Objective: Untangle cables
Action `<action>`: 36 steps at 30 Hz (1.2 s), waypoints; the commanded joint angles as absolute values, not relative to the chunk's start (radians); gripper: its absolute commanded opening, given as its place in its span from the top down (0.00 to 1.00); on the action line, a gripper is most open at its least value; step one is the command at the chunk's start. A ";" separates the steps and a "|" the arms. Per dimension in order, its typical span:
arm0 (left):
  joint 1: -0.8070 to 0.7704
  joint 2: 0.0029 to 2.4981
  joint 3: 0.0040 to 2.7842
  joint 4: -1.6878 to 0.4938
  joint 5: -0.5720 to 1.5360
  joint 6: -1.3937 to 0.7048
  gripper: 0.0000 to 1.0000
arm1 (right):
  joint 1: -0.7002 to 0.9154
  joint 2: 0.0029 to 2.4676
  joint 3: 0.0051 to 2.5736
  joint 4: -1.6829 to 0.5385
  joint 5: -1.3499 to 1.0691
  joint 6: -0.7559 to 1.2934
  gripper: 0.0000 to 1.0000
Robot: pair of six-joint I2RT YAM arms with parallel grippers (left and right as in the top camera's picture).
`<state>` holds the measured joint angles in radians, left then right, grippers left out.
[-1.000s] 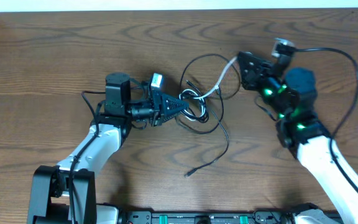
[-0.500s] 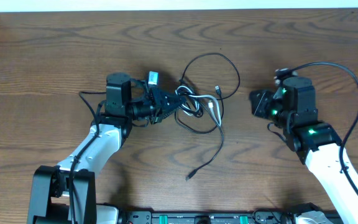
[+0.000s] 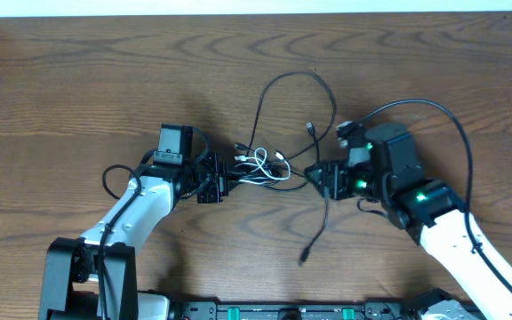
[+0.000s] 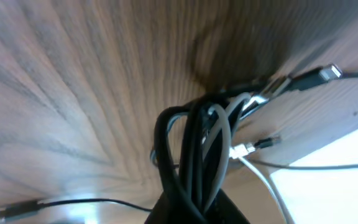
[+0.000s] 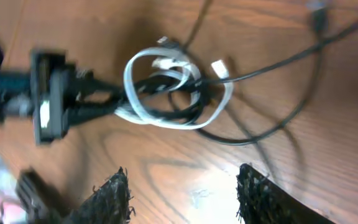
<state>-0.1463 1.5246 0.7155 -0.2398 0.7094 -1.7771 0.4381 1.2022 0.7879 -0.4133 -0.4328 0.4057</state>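
Two claws at work, and overhead shows the big change: my right claw (image 3: 320, 180) has dropped the white cable (image 3: 265, 164), which a second ago it was stretching far up and off to the right, and has swung in low just beside the knot. That white cable has sprung back into loose loops in the middle of the cables (image 3: 254, 171), so the pull did not free it. My left claw (image 3: 223, 173) stays clenched on the left side of the bundle, and the whole clump has slid a little toward me across the counter (image 3: 78, 80). One black loop (image 3: 302, 74) arcs away from it, and one tail (image 3: 306, 258) trails toward me. On to the left wrist: black strands run bunched straight into my grip at the bottom edge, a pale one is threaded among them, and plug ends (image 4: 325, 71) splay out beyond. Now the right wrist: my fingers (image 5: 114, 196) stand wide apart with nothing between them, and the white loops lie just ahead, wound around black strands. My read is that the knot is intact, the job is barely begun, and the next grab wants a plug end, not mid-cable.
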 commanded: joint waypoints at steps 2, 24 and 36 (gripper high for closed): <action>-0.148 1.515 0.725 -0.231 0.634 -1.864 0.78 | 0.538 1.231 0.789 -0.406 -0.455 0.249 0.47; -0.148 1.515 0.725 -0.223 0.593 -1.676 0.73 | 0.797 1.486 0.789 -0.288 -0.520 1.521 0.48; -0.148 1.515 0.725 -0.223 0.594 -1.674 0.76 | 0.812 1.629 0.789 -0.059 -0.335 1.806 0.35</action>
<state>-0.1463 1.5246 0.7155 -0.2207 0.6132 -1.6932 0.8101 1.5879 0.7883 -0.0864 -0.3943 1.7004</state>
